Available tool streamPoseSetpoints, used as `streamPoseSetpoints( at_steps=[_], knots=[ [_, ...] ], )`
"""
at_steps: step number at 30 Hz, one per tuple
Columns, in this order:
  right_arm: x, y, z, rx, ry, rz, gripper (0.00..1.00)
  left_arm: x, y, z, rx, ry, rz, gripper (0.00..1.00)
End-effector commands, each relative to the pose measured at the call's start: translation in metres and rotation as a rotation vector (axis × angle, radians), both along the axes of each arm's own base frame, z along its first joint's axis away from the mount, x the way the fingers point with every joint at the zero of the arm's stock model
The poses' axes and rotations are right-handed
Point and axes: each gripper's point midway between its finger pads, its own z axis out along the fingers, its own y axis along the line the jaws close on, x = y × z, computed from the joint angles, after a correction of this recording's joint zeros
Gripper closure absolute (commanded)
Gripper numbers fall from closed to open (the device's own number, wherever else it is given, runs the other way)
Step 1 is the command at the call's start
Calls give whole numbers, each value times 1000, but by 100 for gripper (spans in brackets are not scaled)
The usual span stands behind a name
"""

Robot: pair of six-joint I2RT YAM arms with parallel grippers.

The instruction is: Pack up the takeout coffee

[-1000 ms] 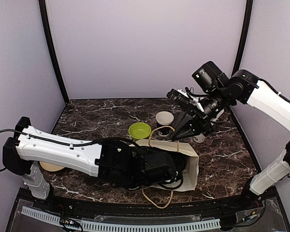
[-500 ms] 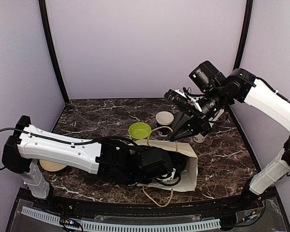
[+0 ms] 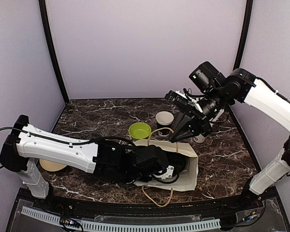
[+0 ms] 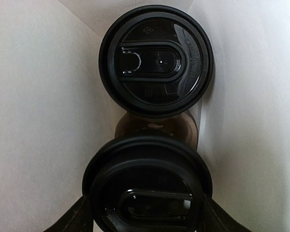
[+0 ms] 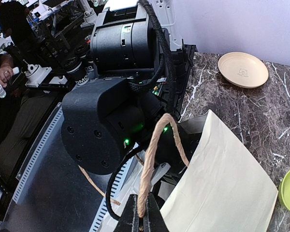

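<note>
A white paper bag (image 3: 188, 166) lies open on the marble table. My left gripper (image 4: 147, 215) is deep inside it, hidden in the top view. Its fingers (image 4: 67, 220) press on both sides of a black-lidded coffee cup (image 4: 147, 186). A second lidded cup (image 4: 157, 60) stands just beyond, against the bag's wall (image 4: 43, 96). My right gripper (image 5: 144, 215) is shut on the bag's tan rope handle (image 5: 157, 154) and holds it up above the bag's mouth (image 3: 175, 137). An open black cup with a white inside (image 3: 165, 118) stands behind the bag.
A lime-green bowl (image 3: 139, 130) sits just behind the bag's left corner. A tan plate (image 3: 52, 166) lies at the near left, under my left arm (image 3: 63, 150). A white cup (image 3: 199, 138) stands partly hidden behind my right gripper. The bag's second handle (image 3: 157, 199) trails at the front edge.
My left wrist has pushed a little further into the bag. My right gripper has barely moved with the handle.
</note>
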Motion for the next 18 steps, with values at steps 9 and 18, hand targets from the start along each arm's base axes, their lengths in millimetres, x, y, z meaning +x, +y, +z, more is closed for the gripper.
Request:
streamPoseSetpoints(
  at_steps=[9, 18],
  knots=[
    [-5, 8, 13, 37, 17, 45, 100, 17, 1, 12, -83, -22, -16, 51],
    [-5, 10, 11, 25, 15, 52, 100, 27, 5, -5, -61, 19, -11, 51]
  ],
)
